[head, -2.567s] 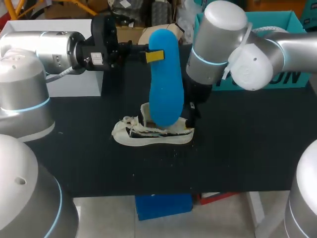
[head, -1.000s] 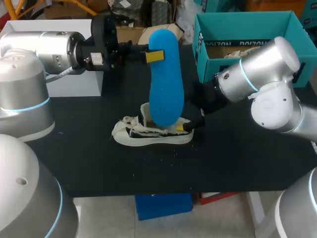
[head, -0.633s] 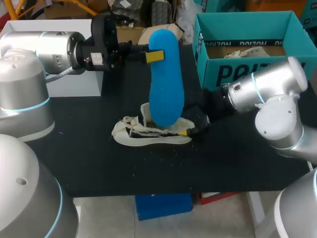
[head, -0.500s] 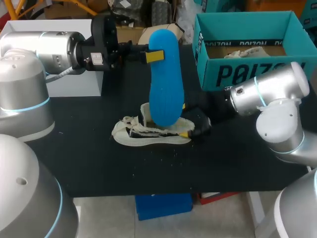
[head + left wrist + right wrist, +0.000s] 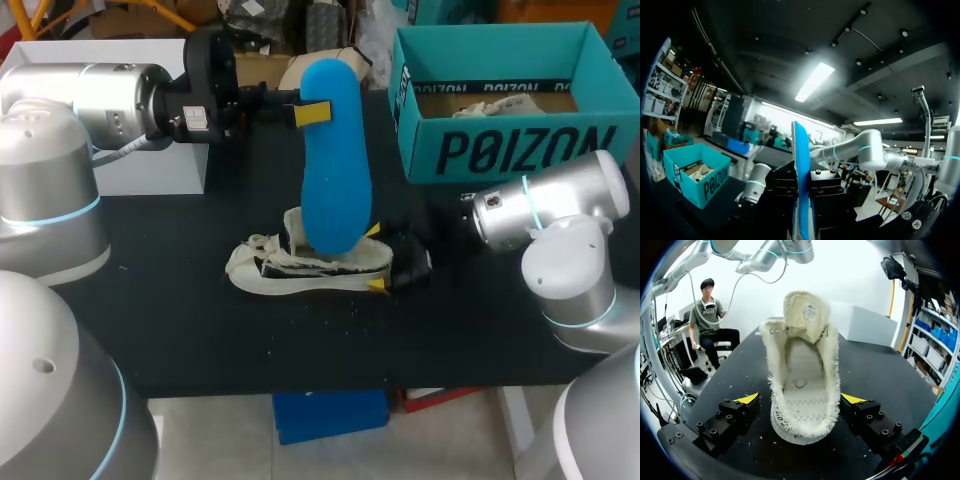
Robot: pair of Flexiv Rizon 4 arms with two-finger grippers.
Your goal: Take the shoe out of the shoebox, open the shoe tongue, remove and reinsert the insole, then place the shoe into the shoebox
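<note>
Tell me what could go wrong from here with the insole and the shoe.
1. The left gripper clamps the insole only near one end, away from the shoe. The long free end may bend or miss the opening.
2. The right gripper straddles the heel with its fingers open. The shoe lies loose on the table and could slide or tip if the insole pushes on it.

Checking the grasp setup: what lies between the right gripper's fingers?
The shoe, heel end first, sits between the fingers; the right wrist view shows it.
</note>
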